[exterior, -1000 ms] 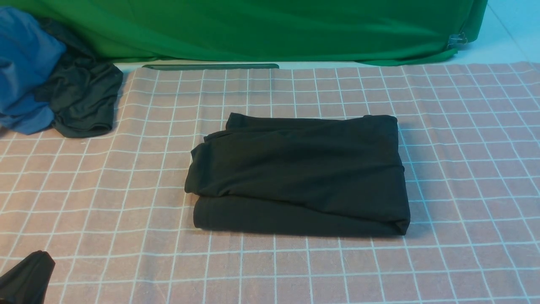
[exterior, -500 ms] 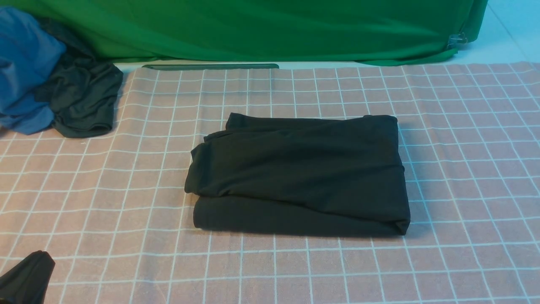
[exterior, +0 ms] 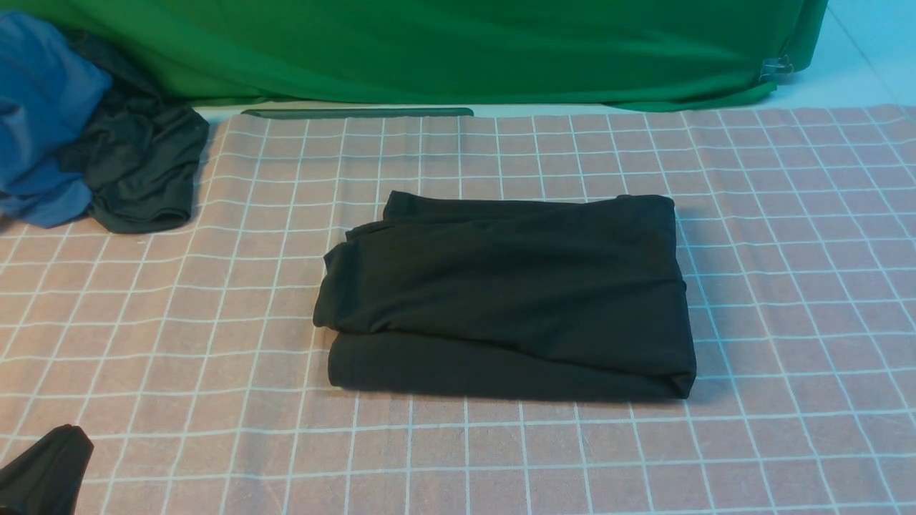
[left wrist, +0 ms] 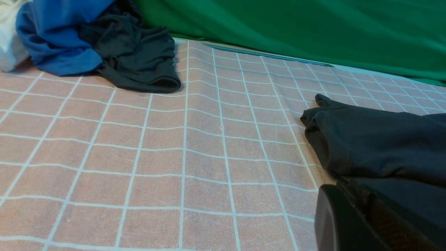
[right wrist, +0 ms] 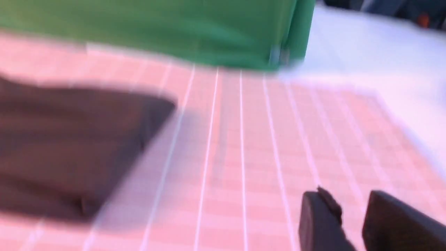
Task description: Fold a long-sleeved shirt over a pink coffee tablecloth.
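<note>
One soft black long-sleeved shirt (exterior: 504, 297), folded rectangular

My front camera sits between my arms, looking forward and down across the pink coffee tablecloth (exterior: 787, 214) toward the green cloth (exterior: 458, 50). My left wrist camera skims low and close, facing that same backdrop. My right wrist camera, blurred, hangs low at the right side. All three share the long-sleeved shirt (exterior: 508, 293).
</note>
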